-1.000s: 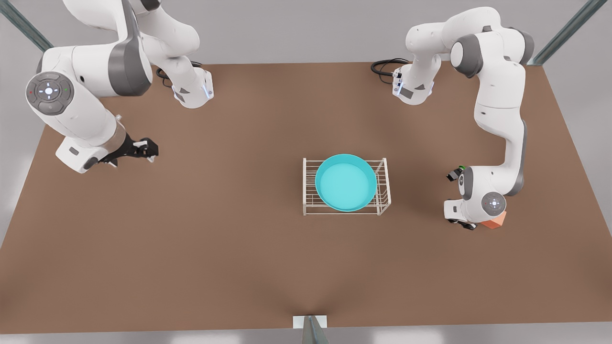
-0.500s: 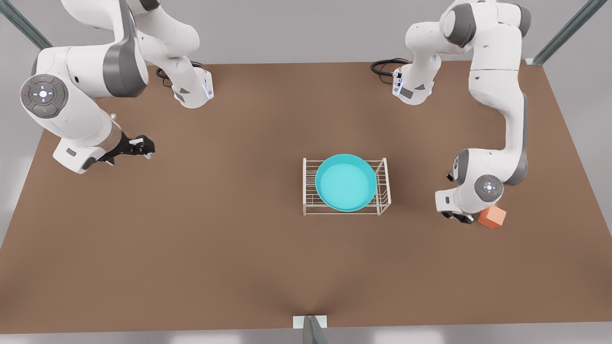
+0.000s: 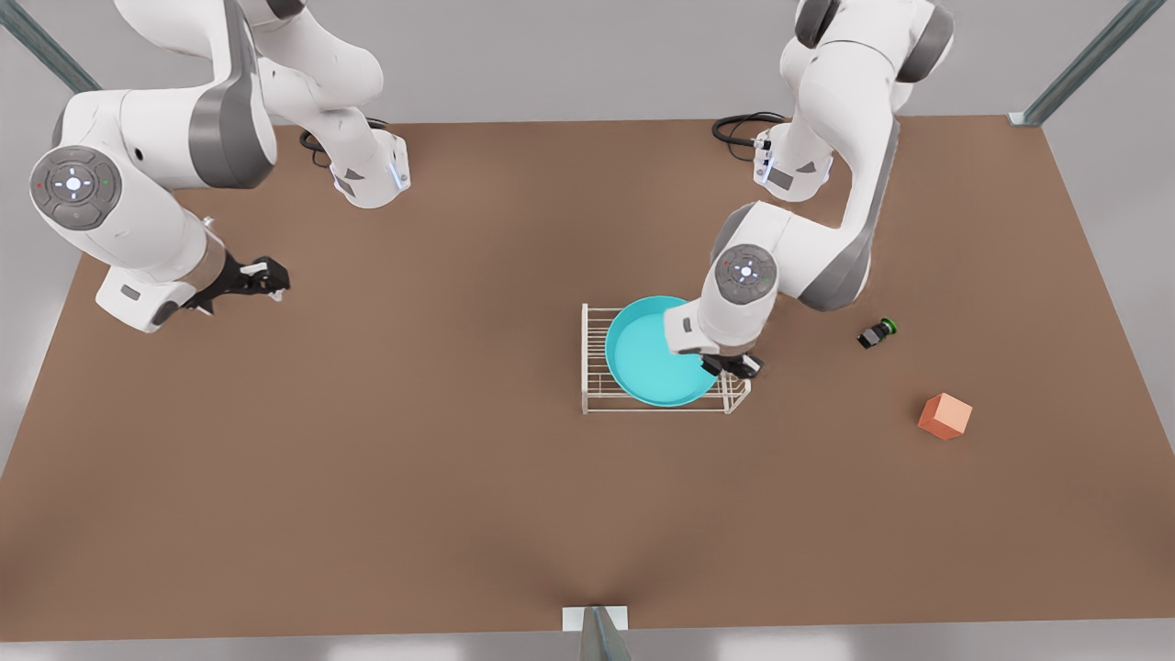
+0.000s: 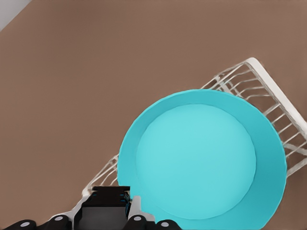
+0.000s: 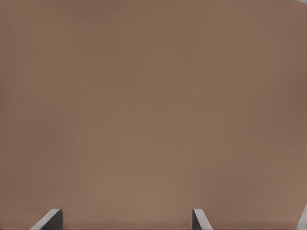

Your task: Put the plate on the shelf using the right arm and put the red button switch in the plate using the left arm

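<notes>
The turquoise plate (image 3: 654,363) (image 4: 196,158) lies on top of the white wire shelf (image 3: 594,386) (image 4: 268,91) at mid-table. My left gripper (image 3: 732,365) (image 4: 111,211) hangs over the plate's rim on the front view's right side. It is shut on a small black body (image 4: 110,197), which I take for the red button switch; its cap is hidden. My right gripper (image 3: 274,276) (image 5: 125,223) waits open over bare table at the front view's left, far from the shelf.
A black switch with a green cap (image 3: 878,332) lies on the table to the front view's right of the shelf. An orange cube (image 3: 945,416) sits farther right and nearer the front edge. Brown tabletop (image 3: 413,459) surrounds the shelf.
My left arm swung from beside the orange cube across to the plate's rim, uncovering the green-capped switch and the cube. My right gripper drifted slightly toward the front view's left.
</notes>
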### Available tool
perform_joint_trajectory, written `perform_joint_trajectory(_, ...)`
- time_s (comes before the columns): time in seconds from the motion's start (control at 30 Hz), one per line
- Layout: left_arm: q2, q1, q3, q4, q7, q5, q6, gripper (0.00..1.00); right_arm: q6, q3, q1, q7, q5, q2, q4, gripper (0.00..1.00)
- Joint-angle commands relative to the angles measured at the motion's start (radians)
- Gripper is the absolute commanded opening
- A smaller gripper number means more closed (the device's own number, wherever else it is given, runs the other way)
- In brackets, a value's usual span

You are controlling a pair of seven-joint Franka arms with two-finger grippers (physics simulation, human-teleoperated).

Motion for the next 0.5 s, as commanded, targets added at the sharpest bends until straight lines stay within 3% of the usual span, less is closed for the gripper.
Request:
perform_joint_trajectory(0.0, 0.057, -0.031, -0.008, 0.036, -0.806, -0.018, 0.001, 0.42, -0.001, -0.001, -0.016, -0.03, 0.001, -0.002, -0.006, 1.0)
perform_joint_trajectory(0.2, 0.13, -0.036, -0.008, 0.069, -0.81, -0.023, 0.108, 0.44, -0.004, -0.001, -0.017, -0.03, 0.001, 0.0, -0.006, 1.0)
perform_joint_trajectory(0.23, 0.128, -0.036, -0.008, 0.062, -0.809, -0.021, 0.106, 1.0, -0.004, -0.001, -0.017, -0.03, 0.001, 0.0, -0.006, 1.0)
perform_joint_trajectory(0.4, 0.09, -0.026, -0.003, 0.059, -0.795, -0.021, 0.024, 1.0, -0.007, -0.001, -0.017, -0.03, 0.001, 0.0, -0.006, 1.0)
perform_joint_trajectory(0.47, -0.036, 0.069, 0.0, 0.066, -0.556, -0.023, -0.205, 1.0, -0.007, -0.001, -0.017, -0.029, 0.001, 0.0, -0.006, 1.0)
